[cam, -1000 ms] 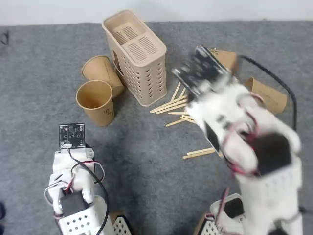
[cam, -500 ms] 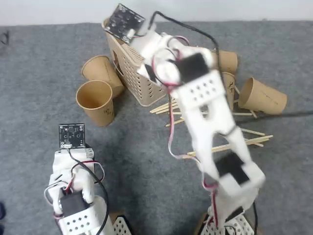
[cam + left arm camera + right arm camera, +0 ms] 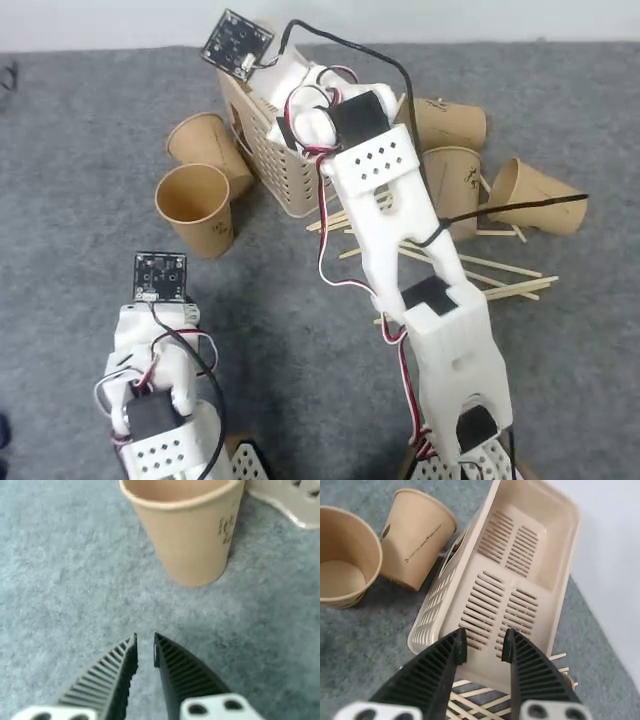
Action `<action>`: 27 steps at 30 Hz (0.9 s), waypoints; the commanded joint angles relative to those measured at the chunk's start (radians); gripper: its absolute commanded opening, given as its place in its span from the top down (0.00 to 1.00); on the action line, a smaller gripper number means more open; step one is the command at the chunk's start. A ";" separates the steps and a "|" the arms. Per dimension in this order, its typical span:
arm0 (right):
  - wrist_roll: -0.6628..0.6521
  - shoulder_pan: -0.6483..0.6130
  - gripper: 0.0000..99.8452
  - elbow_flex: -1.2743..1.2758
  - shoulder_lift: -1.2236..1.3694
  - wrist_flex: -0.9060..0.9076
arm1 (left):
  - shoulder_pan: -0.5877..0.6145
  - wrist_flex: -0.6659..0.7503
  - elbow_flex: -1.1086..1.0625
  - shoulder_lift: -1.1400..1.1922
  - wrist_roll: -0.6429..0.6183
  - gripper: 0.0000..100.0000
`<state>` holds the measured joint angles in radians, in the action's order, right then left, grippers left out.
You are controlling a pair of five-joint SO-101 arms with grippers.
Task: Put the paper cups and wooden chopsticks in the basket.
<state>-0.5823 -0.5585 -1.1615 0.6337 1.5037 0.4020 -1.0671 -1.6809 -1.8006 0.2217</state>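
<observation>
Grey carpet (image 3: 80, 120) covered the whole table, with a pale wall along its 12 o'clock edge. The basket (image 3: 275, 175) stood near 12 o'clock, its open mouth upward and its slatted floor bare inside. My right arm (image 3: 400, 240) stretched from 5 o'clock across the middle to it, and my right gripper (image 3: 484, 632) hung over the basket's (image 3: 445, 600) mouth, fingers a little apart and holding nothing. At the basket's 9 o'clock a paper cup (image 3: 205, 145) lay tipped against its wall, and just at that one's 6 o'clock another cup (image 3: 195, 205) stood upright, mouth up. My left arm (image 3: 150, 400) sat at 7 o'clock. My left gripper (image 3: 145, 639) was low over the carpet, pointing toward 12 o'clock at the upright cup (image 3: 187, 535), near it but not touching. Its fingers were all but closed, with only a thin slit between them, and gripped nothing. At the basket's 3 o'clock three more cups (image 3: 452, 180) lay on their sides close together. The wooden chopsticks (image 3: 505, 288) lay scattered flat on the carpet from the basket's 5 o'clock foot out toward 4 o'clock, some passing under my right arm, and a few lay under the tipped cups.
</observation>
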 commanded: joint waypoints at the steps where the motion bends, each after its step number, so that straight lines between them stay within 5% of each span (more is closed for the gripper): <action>1: -0.008 0.019 0.87 -0.035 0.007 0.030 | -0.009 0.018 0.010 -0.009 0.008 0.94; 27: 0.043 0.102 0.87 0.114 0.002 0.291 | -0.009 0.018 0.010 -0.009 0.008 0.94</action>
<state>-0.5393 -0.4803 -1.1584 0.6337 1.7492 0.3989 -1.0671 -1.6809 -1.8006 0.2217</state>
